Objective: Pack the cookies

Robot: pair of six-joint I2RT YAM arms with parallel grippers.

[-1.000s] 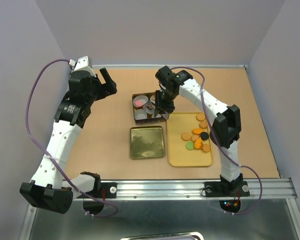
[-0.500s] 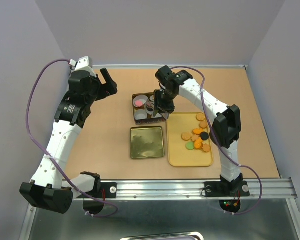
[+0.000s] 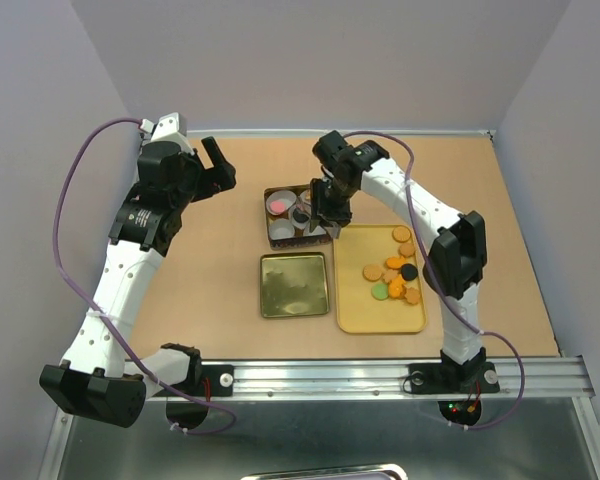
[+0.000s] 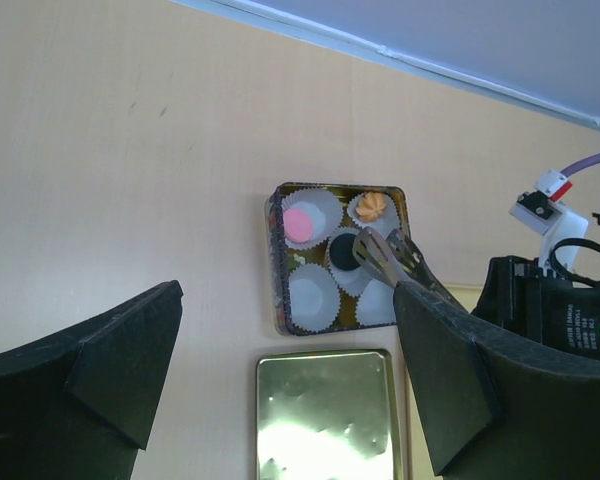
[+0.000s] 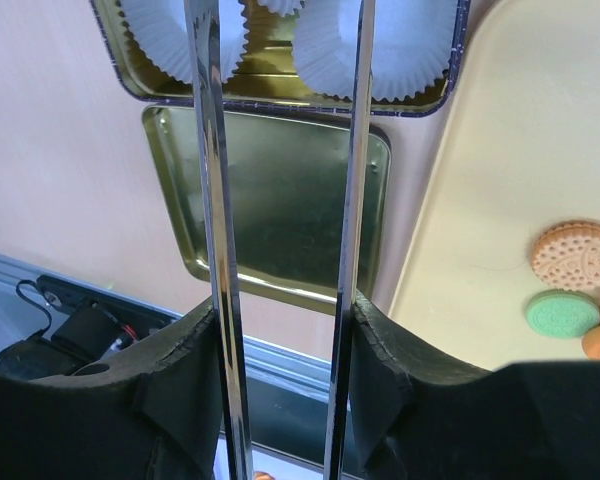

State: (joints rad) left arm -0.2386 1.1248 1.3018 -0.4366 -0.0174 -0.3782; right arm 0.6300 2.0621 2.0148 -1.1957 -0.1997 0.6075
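The square tin [image 3: 269,228] holds white paper liners. In the left wrist view a pink cookie [image 4: 299,224], an orange cookie [image 4: 373,206] and a black cookie [image 4: 344,252] each lie in a liner. My right gripper [image 3: 330,203] is part open, holding metal tongs [image 4: 380,258], whose tips are at the black cookie. In the right wrist view [image 5: 285,325] the tongs' two arms [image 5: 208,150] stand apart. Several more cookies [image 3: 395,273] lie on the yellow tray [image 3: 365,310]. My left gripper [image 3: 216,165] is open and empty, high at the far left.
The tin's gold lid [image 3: 294,285] lies upside down in front of the tin, left of the tray. It also shows in the right wrist view [image 5: 280,200]. A metal rail [image 3: 380,372] runs along the near table edge.
My right arm has shifted slightly, with the tongs' tips staying over the tin. The left arm has not moved.
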